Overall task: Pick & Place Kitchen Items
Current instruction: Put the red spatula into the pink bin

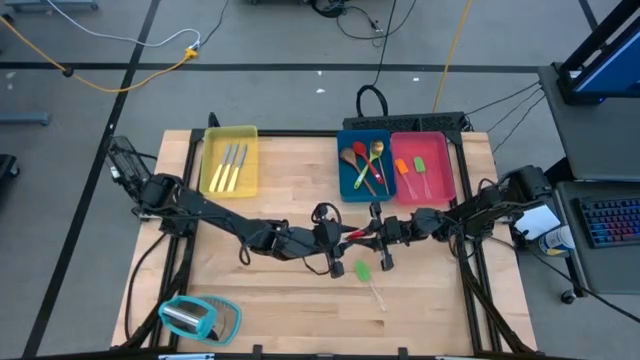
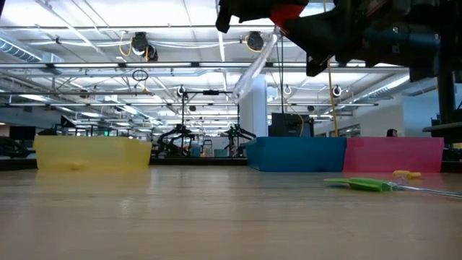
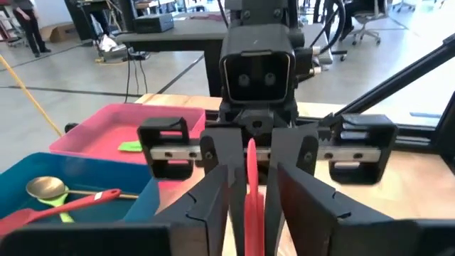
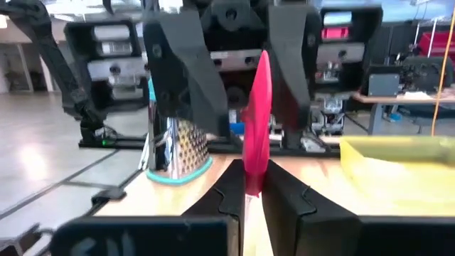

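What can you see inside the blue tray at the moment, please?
In the blue tray lie a brown wooden spoon, a gold spoon, and red and green utensils crossing one another. The overlap hides some handles, so the exact count is uncertain.

Both dark arms stretch high above the table from opposite sides and meet near its middle, wrists facing each other. The left gripper (image 1: pixel 338 236) reaches in from the left arm's base at the table's left edge; the right gripper (image 1: pixel 368 238) comes from the base at the right edge. The two grippers sit just beside each other, nearly tip to tip, raised off the tabletop. In the right wrist view, the right gripper's fingers (image 4: pixel 229 193) are closed on the red spatula (image 4: pixel 257 124), while the left gripper's fingers stand on either side of the same blade, spread slightly wider.
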`<state>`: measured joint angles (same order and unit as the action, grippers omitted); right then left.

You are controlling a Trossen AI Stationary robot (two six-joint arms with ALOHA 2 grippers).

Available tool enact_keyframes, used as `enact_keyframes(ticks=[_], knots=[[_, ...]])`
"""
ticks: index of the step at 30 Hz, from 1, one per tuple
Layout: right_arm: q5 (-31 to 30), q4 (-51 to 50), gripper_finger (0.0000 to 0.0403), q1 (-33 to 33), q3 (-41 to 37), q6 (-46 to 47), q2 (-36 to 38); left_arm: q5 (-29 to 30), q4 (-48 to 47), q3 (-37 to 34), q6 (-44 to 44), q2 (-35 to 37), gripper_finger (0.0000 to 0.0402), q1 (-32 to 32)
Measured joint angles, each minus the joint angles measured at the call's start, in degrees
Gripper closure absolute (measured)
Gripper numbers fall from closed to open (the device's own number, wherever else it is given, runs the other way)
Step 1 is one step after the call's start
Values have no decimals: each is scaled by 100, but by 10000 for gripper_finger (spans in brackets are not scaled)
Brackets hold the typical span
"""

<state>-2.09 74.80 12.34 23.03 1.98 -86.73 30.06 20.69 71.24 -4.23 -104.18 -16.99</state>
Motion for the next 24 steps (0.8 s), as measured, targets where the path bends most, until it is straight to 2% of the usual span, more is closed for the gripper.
enact_keyframes(ticks=[7,15,17,24], knots=[[-521,-489,383,-33,-572,-146,1134,28,-66,0,50,0,257,4],[-554,-520,383,-37,-1274,-82,2683,-9,-776,0,-304,0,256,37],[-553,-518,383,-37,-1352,-76,2883,-13,-754,0,-374,0,256,61],[-420,-527,383,-37,-1393,-69,3022,-608,-604,2,-463,-100,256,301]])
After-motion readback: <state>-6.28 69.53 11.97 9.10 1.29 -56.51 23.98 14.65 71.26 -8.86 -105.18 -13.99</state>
